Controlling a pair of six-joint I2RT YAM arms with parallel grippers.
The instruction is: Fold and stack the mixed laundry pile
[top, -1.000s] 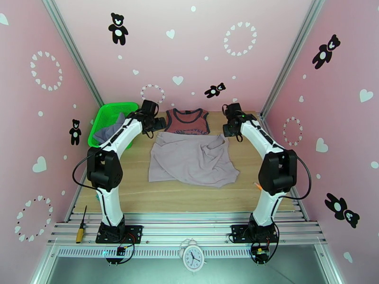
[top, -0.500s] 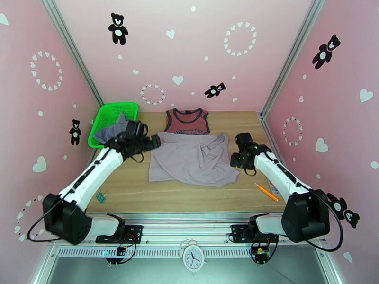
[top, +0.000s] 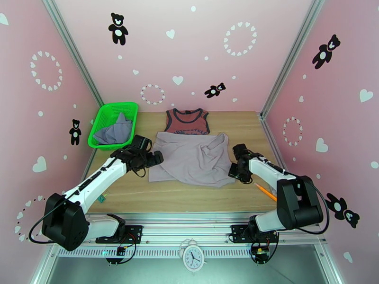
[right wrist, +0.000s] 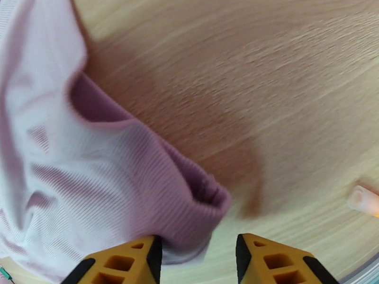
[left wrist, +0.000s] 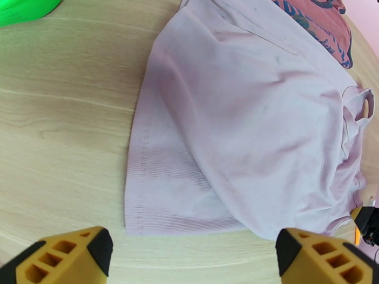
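Note:
A pale mauve-beige piece (top: 192,157) lies spread and rumpled in the middle of the table. Behind it lies the brick-red tank top (top: 187,121), flat, its near end touching the mauve piece. A grey-lavender shirt (top: 113,132) sits in the green basket (top: 106,111). My left gripper (top: 155,158) hovers at the mauve piece's left edge, jaws wide open; its view shows the mauve piece (left wrist: 246,114) and the tank top (left wrist: 322,24) ahead of the open left gripper (left wrist: 192,261). My right gripper (top: 232,170) is at the piece's near right corner (right wrist: 189,199), open, that corner lying against its left finger (right wrist: 123,263).
An orange pencil (top: 265,191) lies on the wood right of my right gripper. A small green clip (top: 100,199) sits near the table's left front. Pink walls close the table on three sides. A clock (top: 193,256) stands below the front rail.
Both arms swung from the far side toward the near side. The left gripper went from the tank top to the mauve piece's left edge, the right to its near right corner.

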